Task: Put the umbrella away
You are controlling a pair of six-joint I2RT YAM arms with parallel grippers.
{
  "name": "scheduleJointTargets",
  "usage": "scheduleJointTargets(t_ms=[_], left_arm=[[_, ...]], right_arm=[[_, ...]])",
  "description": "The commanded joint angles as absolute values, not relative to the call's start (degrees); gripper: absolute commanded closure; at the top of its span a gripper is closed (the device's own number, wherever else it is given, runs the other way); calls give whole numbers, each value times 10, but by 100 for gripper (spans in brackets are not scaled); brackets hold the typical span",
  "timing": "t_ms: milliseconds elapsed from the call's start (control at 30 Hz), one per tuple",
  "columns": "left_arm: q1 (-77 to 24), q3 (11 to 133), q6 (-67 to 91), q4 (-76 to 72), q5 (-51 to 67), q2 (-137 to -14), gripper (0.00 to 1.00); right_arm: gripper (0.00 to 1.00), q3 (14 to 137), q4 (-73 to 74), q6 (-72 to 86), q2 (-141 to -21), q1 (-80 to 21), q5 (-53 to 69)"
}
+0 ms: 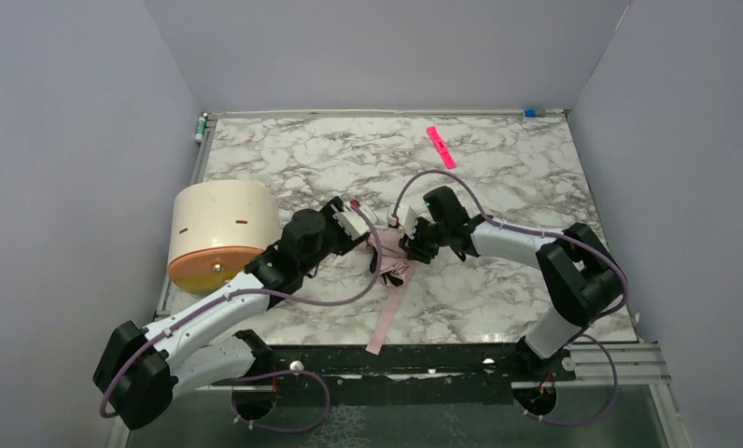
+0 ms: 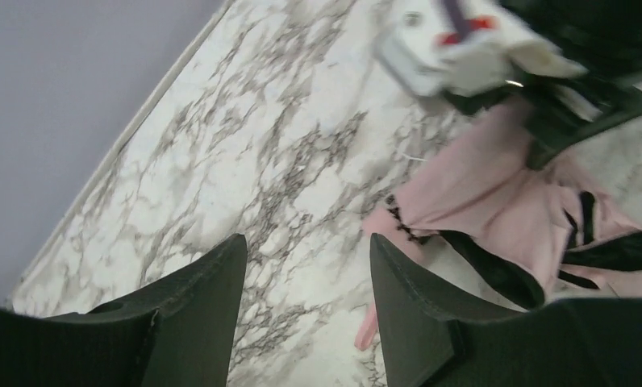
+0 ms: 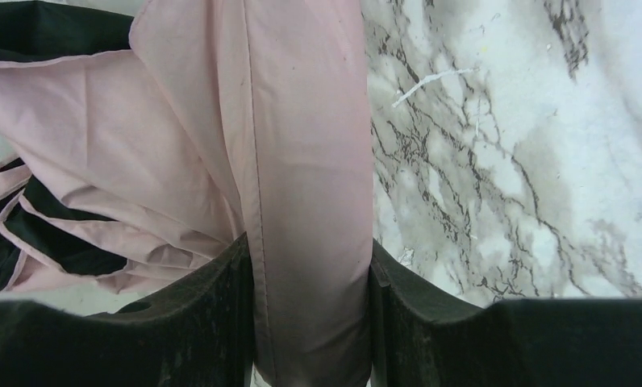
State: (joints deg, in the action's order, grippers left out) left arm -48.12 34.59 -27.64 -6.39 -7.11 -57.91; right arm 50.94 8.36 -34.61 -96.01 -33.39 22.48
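A marble-patterned table (image 1: 498, 168), boxed in by plain grey walls (image 1: 78, 140): at its middle the umbrella (image 1: 393, 266) lies crumpled between your two arms, pale pink with black lining showing. What looks like its strap (image 1: 385, 319) trails toward the near edge. A cream cylinder (image 1: 220, 224) with an orange end lies on the left, and a bright pink strip (image 1: 441, 147) lies well apart toward the far edge.

The step in hand appears to be gathering the loose canopy so it can be folded up. To do it well, let the right side act as the anchor and bring the left in low from the open marble, closing on one clean fold, not on a bunch. Take fabric only, not the thin ribs, and work toward the middle so the pleats stack and do not twist. Pull gently; thin cloth like this will likely slip or drag the whole bundle.

The right gripper (image 1: 413, 245) sits on the umbrella's right side. Seen from its wrist, a flat fold of pink fabric (image 3: 302, 121) fills the gap between its fingers (image 3: 213, 322), which press against it on both sides: a grip at about half width.

The left gripper (image 1: 363, 233) hangs just beside the umbrella's left edge. Its own camera shows the fingers (image 2: 205, 298) parted, with bare marble between them and the pink cloth (image 2: 495, 201) off to the right. It holds nothing.
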Motion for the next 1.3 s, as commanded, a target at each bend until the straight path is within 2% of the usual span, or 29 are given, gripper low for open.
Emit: scheduleJointTargets(t_ms=[0,200,267,433,600,867,1100,1267], left_arm=[[-357,383,-166,-84,56,-585,42],[-248,427,-144,-132,141,-663,41],[-238,451,-176,-115,192,-697,41],[-237,515,-316,4,385,-771,41],[-238,583,-422,151,471,-848,41],[-282,647,-489,278,464,-951,38],[-328,681,-534,349,398,-1035,36],[-330,700,-545,353,376,-1071,41]], right_arm=[[94,435,10,-363,-949,-385,93],[94,369,-53,-369,-930,-451,-2],[94,350,-73,-378,-929,-477,-42],[94,304,-139,-407,-918,-529,-99],[94,273,-192,-443,-917,-564,-117],[94,269,-210,-453,-921,-577,-123],[94,270,-198,-447,-914,-580,-122],[94,272,-190,-447,-904,-582,-121]])
